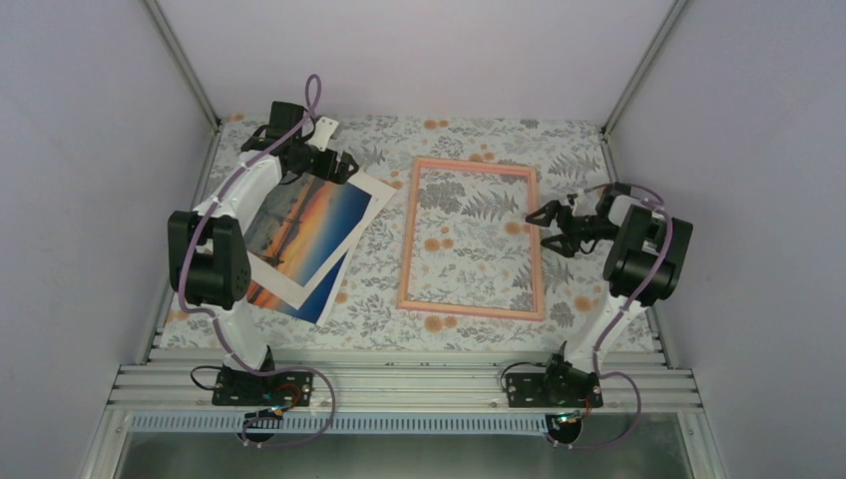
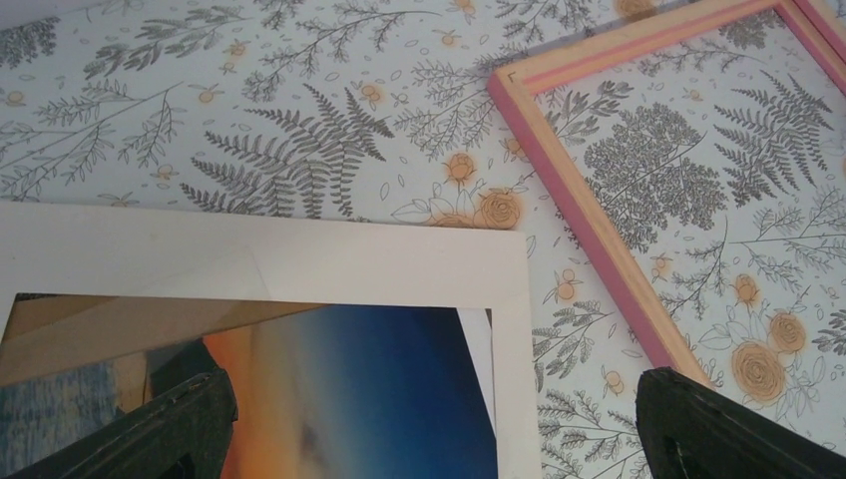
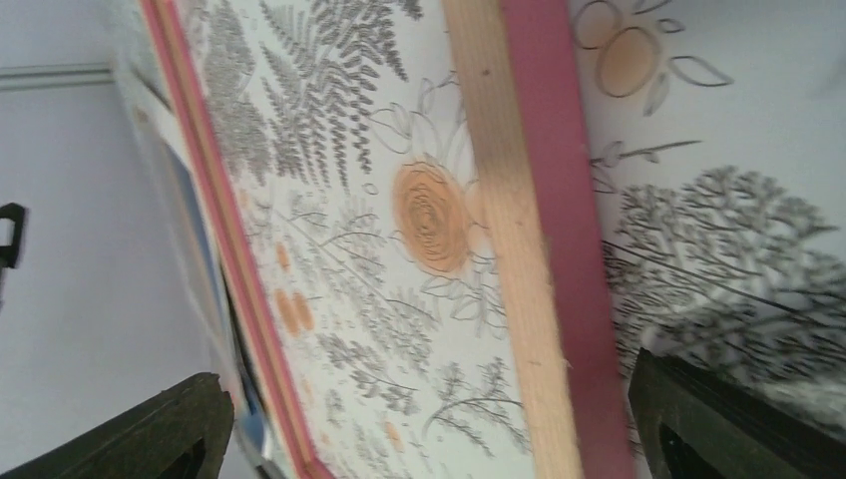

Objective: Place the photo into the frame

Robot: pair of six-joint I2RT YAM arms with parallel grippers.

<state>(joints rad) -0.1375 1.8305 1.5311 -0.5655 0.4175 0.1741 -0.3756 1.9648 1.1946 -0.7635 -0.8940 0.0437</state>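
The photo [image 1: 304, 222], an orange sunset with blue sky, lies at the left of the table under a white mat [image 1: 371, 192], skewed, with one corner sticking out below [image 1: 299, 304]. The pink frame [image 1: 407, 239] lies flat in the middle, with only the floral cloth inside it. My left gripper [image 1: 344, 168] is open and empty, hovering over the mat's far right corner. In the left wrist view the photo [image 2: 379, 399], the mat [image 2: 299, 264] and the frame's corner [image 2: 589, 210] show. My right gripper [image 1: 544, 225] is open and empty, straddling the frame's right side [image 3: 539, 249].
A floral cloth [image 1: 469, 135] covers the table. White walls with aluminium posts close in the left, back and right. An aluminium rail [image 1: 399, 384] with both arm bases runs along the near edge. A small white tab [image 1: 325, 128] is fixed on my left gripper's wrist.
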